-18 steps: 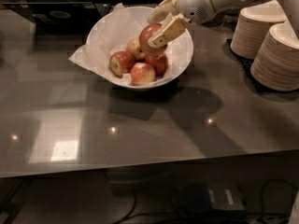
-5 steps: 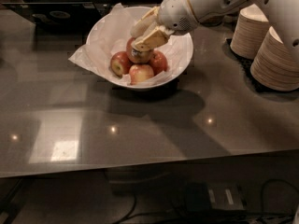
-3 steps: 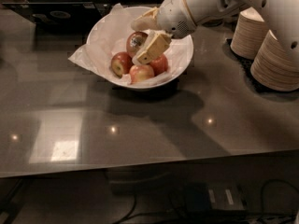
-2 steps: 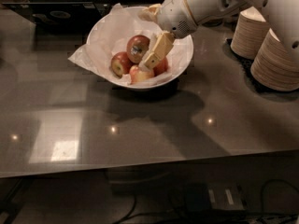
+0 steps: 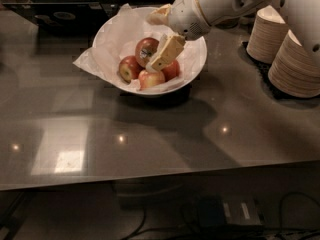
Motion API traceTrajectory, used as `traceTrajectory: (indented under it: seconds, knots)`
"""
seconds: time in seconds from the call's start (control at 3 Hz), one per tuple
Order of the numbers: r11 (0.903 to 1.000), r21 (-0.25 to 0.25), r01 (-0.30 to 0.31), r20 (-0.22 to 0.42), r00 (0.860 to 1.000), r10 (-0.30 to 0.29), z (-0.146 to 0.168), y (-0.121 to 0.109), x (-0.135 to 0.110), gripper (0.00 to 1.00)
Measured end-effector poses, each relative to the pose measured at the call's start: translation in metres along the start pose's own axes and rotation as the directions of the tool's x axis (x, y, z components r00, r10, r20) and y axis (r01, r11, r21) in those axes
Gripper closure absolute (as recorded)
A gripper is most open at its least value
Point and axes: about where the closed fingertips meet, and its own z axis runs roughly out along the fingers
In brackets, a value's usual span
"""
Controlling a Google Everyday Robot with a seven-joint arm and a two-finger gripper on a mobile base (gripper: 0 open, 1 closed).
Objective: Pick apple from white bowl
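The white bowl [image 5: 198,59], lined with crinkled white paper, stands on the grey counter at the back. The large dull reddish apple [image 5: 145,50] lies at the top of the pile in it. Three smaller brighter apples show around it: one to the left [image 5: 128,68], one in front [image 5: 151,79] and one to the right [image 5: 172,70]. My gripper [image 5: 153,43] hangs over the bowl from the right and is open. One beige finger [image 5: 159,15] is above the bowl's back rim. The other finger [image 5: 166,52] lies against the large apple's right side. The gripper holds nothing.
Two stacks of beige paper plates stand at the right, one further back [image 5: 267,31] and one nearer [image 5: 297,64]. The white arm [image 5: 225,1] reaches in from the upper right. The counter's front edge runs along the bottom, with cables on the floor below.
The gripper, which lay over the apples, has opened and shifted slightly down. The large apple now shows uncovered between the fingers. The apples have stayed in the bowl.
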Motion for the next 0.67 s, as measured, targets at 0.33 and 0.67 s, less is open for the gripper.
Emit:
traceTrajectory:
  seconds: [0.33,0.67]
  knots:
    - [0.9998,0.02,0.003,-0.035,0.999,-0.003,0.003,-0.006,0.012,0.35]
    - [0.9993,0.037,-0.004,-0.06,0.998,0.006,0.007,-0.013,0.026,0.27]
